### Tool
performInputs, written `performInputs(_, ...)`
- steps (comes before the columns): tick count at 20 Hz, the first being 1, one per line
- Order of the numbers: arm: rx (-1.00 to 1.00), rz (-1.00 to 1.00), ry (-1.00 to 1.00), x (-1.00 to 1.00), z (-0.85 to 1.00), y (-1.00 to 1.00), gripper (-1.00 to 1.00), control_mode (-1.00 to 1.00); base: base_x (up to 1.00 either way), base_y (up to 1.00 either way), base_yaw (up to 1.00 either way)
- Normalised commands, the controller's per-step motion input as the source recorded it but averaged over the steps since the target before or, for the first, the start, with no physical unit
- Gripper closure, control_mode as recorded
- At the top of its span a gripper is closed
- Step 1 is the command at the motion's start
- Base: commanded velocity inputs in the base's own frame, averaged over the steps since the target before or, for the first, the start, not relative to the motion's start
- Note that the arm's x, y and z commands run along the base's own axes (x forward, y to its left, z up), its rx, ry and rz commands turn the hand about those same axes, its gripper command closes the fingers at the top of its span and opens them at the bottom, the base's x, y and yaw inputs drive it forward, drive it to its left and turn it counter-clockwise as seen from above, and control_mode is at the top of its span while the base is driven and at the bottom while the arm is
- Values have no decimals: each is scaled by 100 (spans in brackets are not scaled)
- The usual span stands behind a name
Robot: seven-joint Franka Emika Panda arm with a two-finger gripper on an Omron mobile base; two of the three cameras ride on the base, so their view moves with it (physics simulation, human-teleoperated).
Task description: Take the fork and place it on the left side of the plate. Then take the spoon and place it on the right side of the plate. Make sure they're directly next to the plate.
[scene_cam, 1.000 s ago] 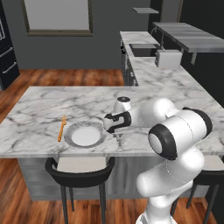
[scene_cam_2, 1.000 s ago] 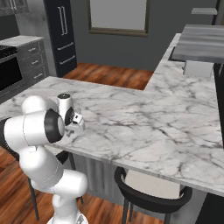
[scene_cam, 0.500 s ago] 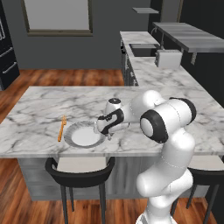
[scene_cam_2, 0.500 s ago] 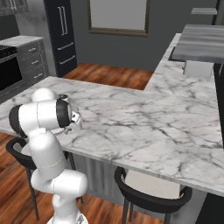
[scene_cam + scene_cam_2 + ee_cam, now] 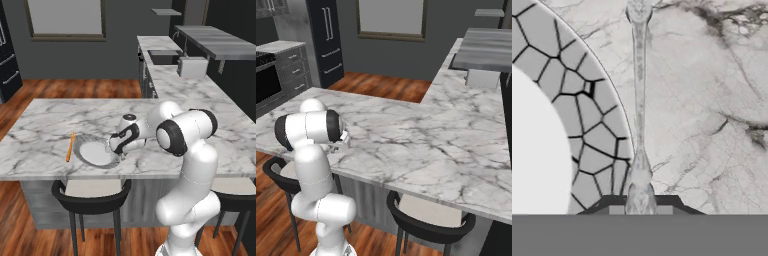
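**A home kitchen around me**

I stand at a marble-topped bench point(image 5: 45, 131) with dark stools point(image 5: 90, 192) tucked under it, lower centre of the left base view. A toaster point(image 5: 192, 66) sits upper right there. In the right base view, a dark fridge point(image 5: 326, 37) stands at upper left, an oven point(image 5: 266, 80) at far left, over a wooden floor point(image 5: 381, 85).

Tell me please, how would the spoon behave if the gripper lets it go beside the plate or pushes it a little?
The spoon looks like thin rigid metal, so it probably stays stiff. Once let go, its slim handle should lie flat along the marble counter, so it would likely slide, not roll. It is held just off the plate rim, so a sideways nudge might ride it onto that edge.
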Motion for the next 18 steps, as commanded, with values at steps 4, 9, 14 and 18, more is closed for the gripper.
performInputs(4, 4, 0, -5, 0, -2, 0, -100, -100, 0, 0, 0)
performInputs(9, 6, 0, -10, -1, 0, -6, -100, -100, 0, 0, 0)
performInputs(14, 9, 0, -15, -11, 1, -33, -100, -100, 0, 0, 0)
performInputs(18, 11, 0, -19, -21, 7, -46, -100, -100, 0, 0, 0)
